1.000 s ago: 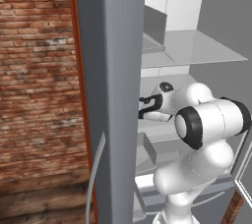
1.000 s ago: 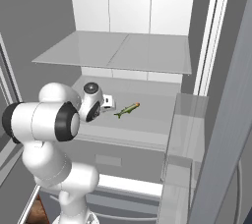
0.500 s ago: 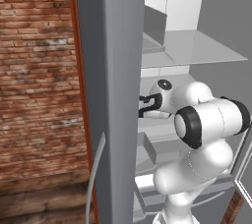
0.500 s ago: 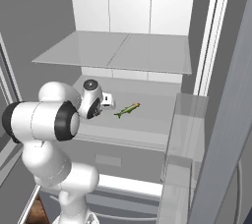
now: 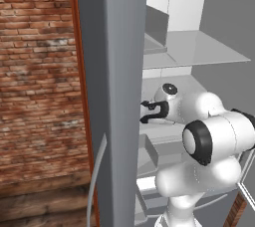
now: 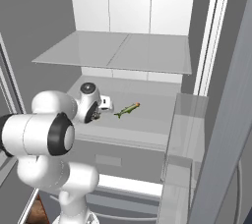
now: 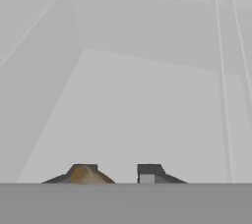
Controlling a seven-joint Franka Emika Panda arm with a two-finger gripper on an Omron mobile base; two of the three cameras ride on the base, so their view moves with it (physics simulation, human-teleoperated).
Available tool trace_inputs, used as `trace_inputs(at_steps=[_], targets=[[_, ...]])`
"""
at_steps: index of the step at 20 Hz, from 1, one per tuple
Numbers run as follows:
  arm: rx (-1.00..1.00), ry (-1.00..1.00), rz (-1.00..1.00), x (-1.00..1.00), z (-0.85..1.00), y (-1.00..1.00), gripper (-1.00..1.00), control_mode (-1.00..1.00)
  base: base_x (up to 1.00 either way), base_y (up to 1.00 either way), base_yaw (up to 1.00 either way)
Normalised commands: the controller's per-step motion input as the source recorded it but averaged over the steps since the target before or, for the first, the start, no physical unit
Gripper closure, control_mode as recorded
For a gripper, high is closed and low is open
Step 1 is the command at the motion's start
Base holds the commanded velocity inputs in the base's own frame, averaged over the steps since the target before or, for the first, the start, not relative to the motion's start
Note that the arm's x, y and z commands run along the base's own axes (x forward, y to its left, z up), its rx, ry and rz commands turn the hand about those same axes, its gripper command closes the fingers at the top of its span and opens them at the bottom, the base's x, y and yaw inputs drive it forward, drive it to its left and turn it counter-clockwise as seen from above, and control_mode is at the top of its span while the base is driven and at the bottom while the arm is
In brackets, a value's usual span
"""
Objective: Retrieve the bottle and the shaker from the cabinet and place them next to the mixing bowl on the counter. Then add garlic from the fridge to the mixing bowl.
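You have open shelf (image 6: 147, 120) ahead; the glass shelf (image 6: 118, 51) caps you above, and a green fish (image 6: 127, 110) lies right.

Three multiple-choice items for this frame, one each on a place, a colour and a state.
1. Where does the small green-and-orange item lie?
A. on the floor
B. on the middle fridge shelf, beside the arm
C. on the upper shelf

2. What colour is the wall left of the fridge?
A. red-brown brick
B. blue tile
C. plain white

3. How does the fridge stand?
A. shut
B. lying on its side
C. open, with the arm reaching inside

Key:
1 B, the right base view shows it flat on that shelf, near the arm's end.
2 A, the brick pattern is plain in the left base view.
3 C, the inner shelves are exposed, with the arm over one.
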Motion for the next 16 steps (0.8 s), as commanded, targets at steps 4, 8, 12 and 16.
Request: trace_inputs(at_steps=[4, 8, 12, 16], targets=[[0.0, -0.02, 0.01, -0.48, 0.16, 0.0, 1.0, -1.0, 0.0, 0.0, 0.0], [0.0, -0.01, 0.02, -0.48, 0.24, -0.01, 1.0, -1.0, 0.0, 0.0, 0.0], [0.0, 0.0, 0.03, -0.58, 0.26, -0.09, 1.0, -1.0, 0.0, 0.0, 0.0], [0.0, 0.0, 0.03, -0.67, 0.29, -0.17, 1.0, -1.0, 0.0, 0.0, 0.0]])
